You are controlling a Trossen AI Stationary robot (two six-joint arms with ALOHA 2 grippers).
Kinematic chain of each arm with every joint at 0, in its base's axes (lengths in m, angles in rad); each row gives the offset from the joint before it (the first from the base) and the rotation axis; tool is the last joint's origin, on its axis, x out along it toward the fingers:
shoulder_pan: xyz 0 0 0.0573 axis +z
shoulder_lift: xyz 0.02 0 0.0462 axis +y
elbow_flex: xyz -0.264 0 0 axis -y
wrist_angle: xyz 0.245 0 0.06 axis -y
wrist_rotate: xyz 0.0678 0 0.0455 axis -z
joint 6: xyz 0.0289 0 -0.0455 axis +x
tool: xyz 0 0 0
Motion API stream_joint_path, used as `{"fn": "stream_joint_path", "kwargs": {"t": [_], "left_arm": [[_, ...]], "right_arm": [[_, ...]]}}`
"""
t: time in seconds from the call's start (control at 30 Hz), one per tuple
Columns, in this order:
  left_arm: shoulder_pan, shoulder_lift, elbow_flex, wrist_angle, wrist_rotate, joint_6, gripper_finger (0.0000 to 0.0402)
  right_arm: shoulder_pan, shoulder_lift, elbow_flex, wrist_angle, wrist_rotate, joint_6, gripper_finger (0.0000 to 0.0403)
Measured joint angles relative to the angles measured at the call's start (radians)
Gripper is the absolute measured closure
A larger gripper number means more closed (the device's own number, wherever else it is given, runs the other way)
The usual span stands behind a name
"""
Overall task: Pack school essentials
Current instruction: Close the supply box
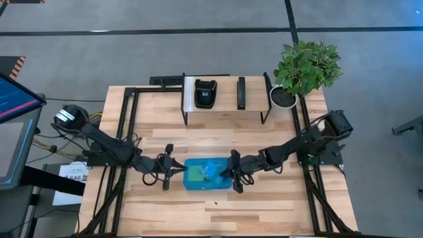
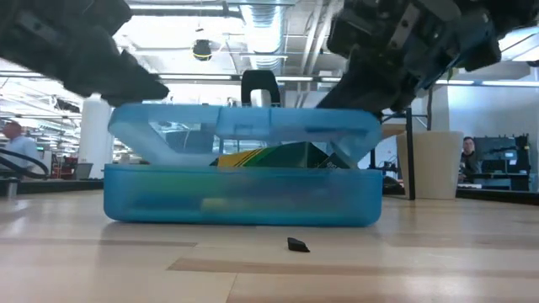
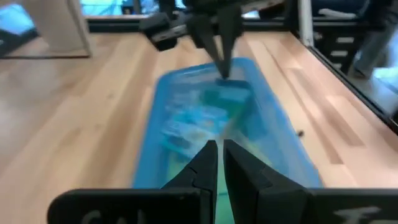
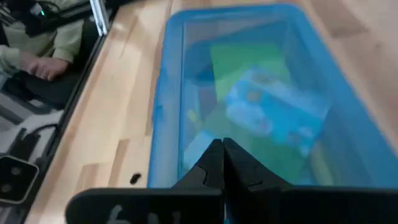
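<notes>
The blue case (image 1: 207,174) sits near the front middle of the tabletop (image 1: 152,119), its translucent lid (image 2: 244,128) lowered but propped slightly ajar on what lies inside. One arm comes at it from each side. The left tool (image 1: 167,170) is at the case's left end and the right tool (image 1: 234,172) at its right end; in each wrist view that arm's own two fingers are pressed nearly together, a thin slit between them, with nothing held. The left wrist view also shows the right tool's tips (image 3: 224,62) down on the far end of the lid.

Through the lid the school essentials show only as colours: a green pad (image 4: 249,62), a yellow-green crayon box (image 2: 278,157) seen from table height in the gap under the lid, and a pale printed shape (image 4: 277,112) I cannot name. I cannot count pencils or find scissors; the lid blurs them.

Around it: one wood-topped shelf with dark legs (image 1: 225,99) at the back carrying two black devices, a bulky one (image 1: 205,93) and a slim one (image 1: 241,92), a power strip (image 1: 165,80) behind its left corner, and one potted plant (image 1: 305,66) at the back right corner. A small black scrap (image 2: 297,245) lies on the wood in front of the case. In the room beyond are two people, one at far left (image 2: 13,143) and one at far right (image 2: 468,156); the right wrist view shows a seated person's hand (image 4: 46,65) beside the tabletop.
</notes>
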Motion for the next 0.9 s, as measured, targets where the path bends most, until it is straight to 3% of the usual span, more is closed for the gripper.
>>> {"fn": "stream_joint_path", "kwargs": {"t": [0.2, 0.47, 0.67, 0.9], "left_arm": [[-0.044, 0.213, 0.043, 0.160, 0.000, -0.003, 0.0386], [-0.049, 0.393, 0.144, 0.172, 0.046, -0.009, 0.0386], [-0.044, 0.430, 0.159, 0.179, 0.048, -0.044, 0.0386], [-0.045, 0.438, 0.157, 0.167, 0.065, -0.057, 0.0386]], "right_arm": [[0.035, 0.041, 0.000, 0.040, -0.019, 0.045, 0.0390], [0.085, 0.054, 0.000, 0.056, -0.019, 0.085, 0.0390], [0.091, 0.059, 0.000, 0.043, -0.018, 0.093, 0.0390], [0.059, 0.154, 0.004, 0.066, -0.037, 0.162, 0.0390]]}}
